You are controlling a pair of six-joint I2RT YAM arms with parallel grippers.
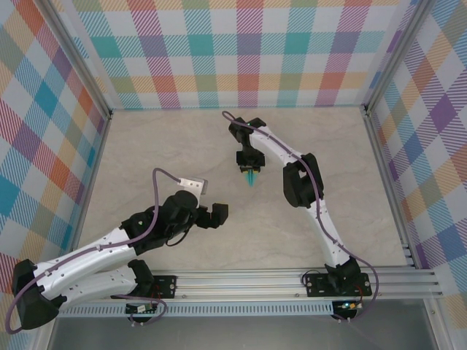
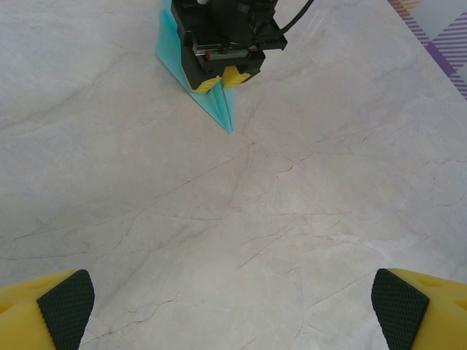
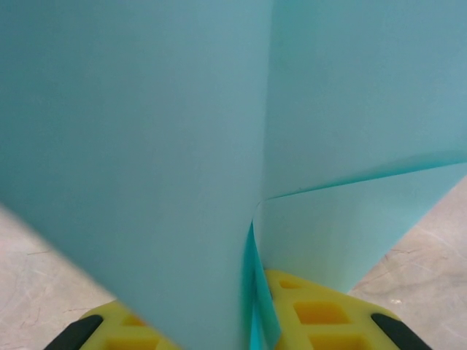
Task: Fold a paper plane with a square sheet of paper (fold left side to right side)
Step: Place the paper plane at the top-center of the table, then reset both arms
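The left claw (image 1: 217, 214) is hanging wide open and gripping nothing, over bare counter (image 2: 306, 219), well apart from the work at about its 7 o'clock. The right claw (image 2: 222, 79) is pinching the teal paper plane (image 2: 217, 109) with fingers nearly together, the pointed tip jutting out toward 6 o'clock. By my judgement, the fold is calling for edges kept aligned and pressure run along the centre crease.
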